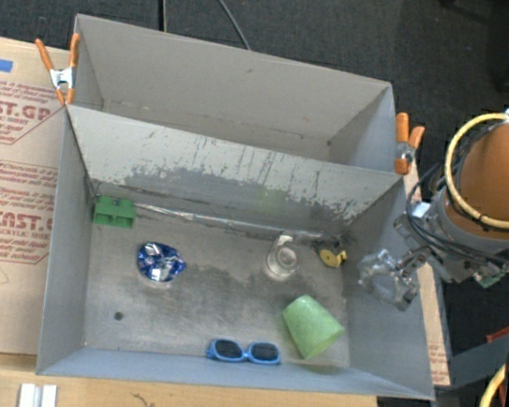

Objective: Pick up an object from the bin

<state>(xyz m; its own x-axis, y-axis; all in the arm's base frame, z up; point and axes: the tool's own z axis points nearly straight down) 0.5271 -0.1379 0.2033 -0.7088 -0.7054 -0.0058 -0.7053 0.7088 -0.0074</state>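
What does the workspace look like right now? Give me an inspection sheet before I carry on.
Surface: grey metal bin, floor scuffed, walls sloping.
Job's things: green block far left; blue and white crumpled wrapper; small clear cup; small yellow and black piece; light green cup on its side; blue sunglasses by the near wall. All lie apart.
Clutter: nothing seen.
Grippers: gripper over the bin's right wall, nearest the yellow and black piece.
Cables: yellow cable looped round the arm's orange cover; black cable on the floor behind the bin.
Surroundings: dark floor.
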